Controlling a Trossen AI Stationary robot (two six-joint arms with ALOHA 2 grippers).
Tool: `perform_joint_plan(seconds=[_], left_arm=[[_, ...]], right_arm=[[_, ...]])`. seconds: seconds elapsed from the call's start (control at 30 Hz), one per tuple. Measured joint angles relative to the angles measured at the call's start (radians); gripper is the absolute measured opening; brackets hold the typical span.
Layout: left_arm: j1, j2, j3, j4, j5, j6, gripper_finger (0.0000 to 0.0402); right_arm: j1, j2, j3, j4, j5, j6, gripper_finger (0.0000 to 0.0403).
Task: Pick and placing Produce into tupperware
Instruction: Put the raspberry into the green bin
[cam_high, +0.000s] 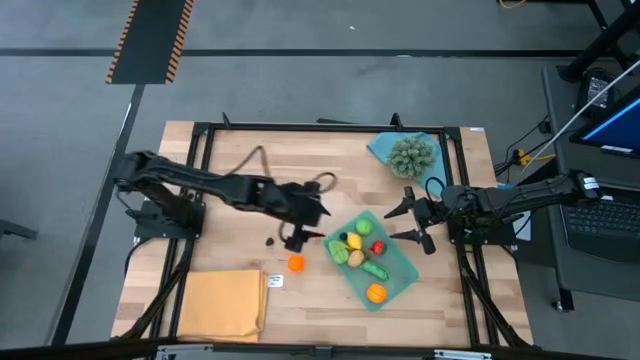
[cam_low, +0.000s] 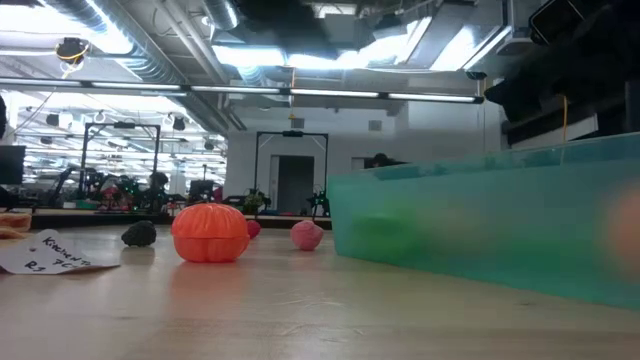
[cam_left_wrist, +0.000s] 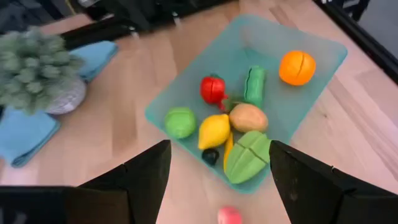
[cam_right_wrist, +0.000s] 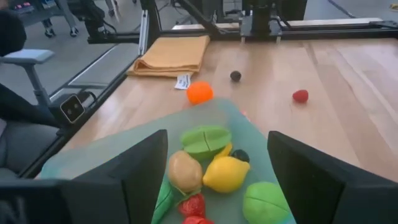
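Note:
The teal tupperware (cam_high: 398, 268) lies at the table's right middle and holds several produce pieces: a yellow lemon (cam_left_wrist: 213, 130), a red piece (cam_left_wrist: 212, 89), green pieces (cam_left_wrist: 180, 122), a tan potato (cam_left_wrist: 248, 117) and an orange (cam_left_wrist: 296, 67). Loose on the wood rest an orange piece (cam_high: 295, 263), a dark piece (cam_high: 270, 241) and a pink piece (cam_low: 306, 234). My left gripper (cam_high: 308, 225) (cam_left_wrist: 219, 149) hangs open above the table, just left of the tupperware. My right gripper (cam_high: 395, 225) (cam_right_wrist: 216, 134) stands open at the tupperware's right side. Neither holds anything.
A spiky grey-green potted plant sits on a blue cloth (cam_high: 383, 148) at the far right. A folded orange-yellow cloth (cam_high: 222, 303) lies at the near left, with a small paper label (cam_high: 275, 281) beside it. Bare wood lies between the cloth and the tupperware.

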Motion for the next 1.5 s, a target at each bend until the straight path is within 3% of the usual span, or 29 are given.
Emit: perform_joint_plan(seconds=[0.4, 0.7, 1.1, 1.5], left_arm=[[0.132, -0.403, -0.493, 0.339, -0.027, -0.03, 0.0261], [0.24, -0.453, -0.825, 0.794, -0.027, -0.083, 0.026], [0.241, -0.414, -0.902, 0.809, -0.026, -0.205, 0.026], [0.238, -0.308, -0.908, 0.807, -0.026, -0.213, 0.0261]], right_arm=[[0.0, 0.033, 0.0, 0.116, 0.033, -0.05, 0.0278], [0.0, 0.04, 0.0, 0.185, 0.034, -0.146, 0.0278], [0.0, 0.04, 0.0, 0.214, 0.033, -0.136, 0.0278], [0.0, 0.04, 0.0, 0.211, 0.033, -0.094, 0.0278]])
